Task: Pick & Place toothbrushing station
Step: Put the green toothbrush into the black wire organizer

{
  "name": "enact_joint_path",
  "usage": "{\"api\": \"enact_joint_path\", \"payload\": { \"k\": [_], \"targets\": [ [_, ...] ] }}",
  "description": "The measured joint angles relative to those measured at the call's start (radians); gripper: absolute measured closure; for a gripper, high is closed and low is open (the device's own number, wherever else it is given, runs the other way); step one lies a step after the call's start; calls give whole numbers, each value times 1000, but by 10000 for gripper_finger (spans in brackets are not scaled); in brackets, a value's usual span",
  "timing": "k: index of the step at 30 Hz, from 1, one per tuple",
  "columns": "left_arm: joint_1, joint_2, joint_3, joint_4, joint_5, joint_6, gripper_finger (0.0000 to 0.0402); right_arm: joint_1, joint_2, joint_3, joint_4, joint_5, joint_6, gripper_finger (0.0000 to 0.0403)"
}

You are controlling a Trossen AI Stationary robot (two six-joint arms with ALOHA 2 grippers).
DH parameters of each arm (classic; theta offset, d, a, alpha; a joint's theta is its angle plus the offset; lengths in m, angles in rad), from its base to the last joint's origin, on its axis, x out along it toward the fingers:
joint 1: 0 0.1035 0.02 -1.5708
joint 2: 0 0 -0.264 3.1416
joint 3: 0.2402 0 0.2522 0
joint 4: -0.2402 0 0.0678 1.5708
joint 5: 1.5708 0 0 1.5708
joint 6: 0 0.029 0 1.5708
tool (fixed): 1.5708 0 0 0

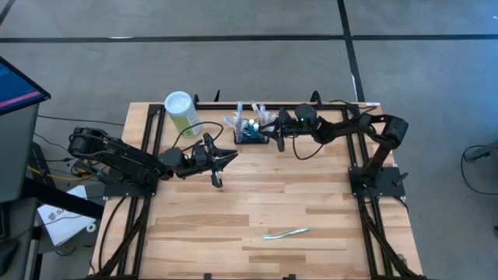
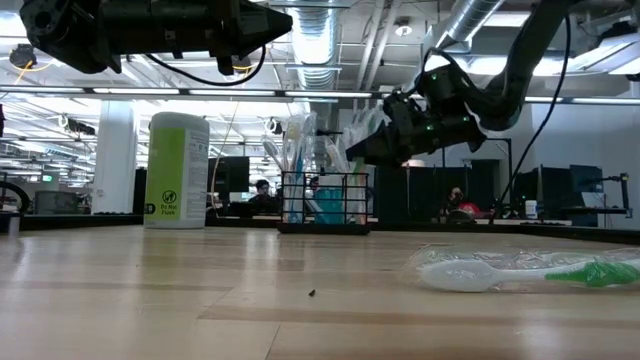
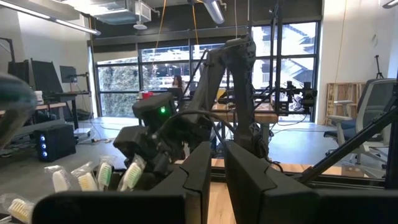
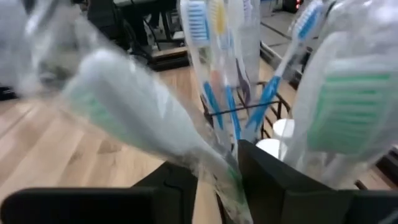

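We see the basket point(image 1: 253, 134) at the bench's point(image 1: 311, 194) far edge, canister point(image 1: 180, 111) to its left, right gripper point(image 1: 274, 131) beside it, a loose toothbrush point(image 1: 286, 232) near the front.

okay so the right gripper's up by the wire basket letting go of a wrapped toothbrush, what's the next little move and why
Probably finish opening the right gripper, then back it away. It is letting go of a wrapped toothbrush at the black wire basket, which already holds upright brushes.

Small black wire-mesh toothbrushing station point(image 1: 252, 134), upright near the table's far edge, full of wrapped toothbrushes.
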Motion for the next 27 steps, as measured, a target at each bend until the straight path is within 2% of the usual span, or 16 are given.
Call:
{"api": "enact_joint_path", "payload": {
  "k": [4,8,11,16,27],
  "targets": [
    [1,0,0,0,0,0,363,3,1,0,8,-29,-23,266],
    [3,0,0,0,0,0,363,4,1,0,10,82,-19,249],
    [3,0,0,0,0,0,363,3,1,0,4,111,-13,248],
    [3,0,0,0,0,0,363,18,1,0,12,78,-25,250],
    [3,0,0,0,0,0,363,34,1,0,27,81,-34,250]
  ]
}}
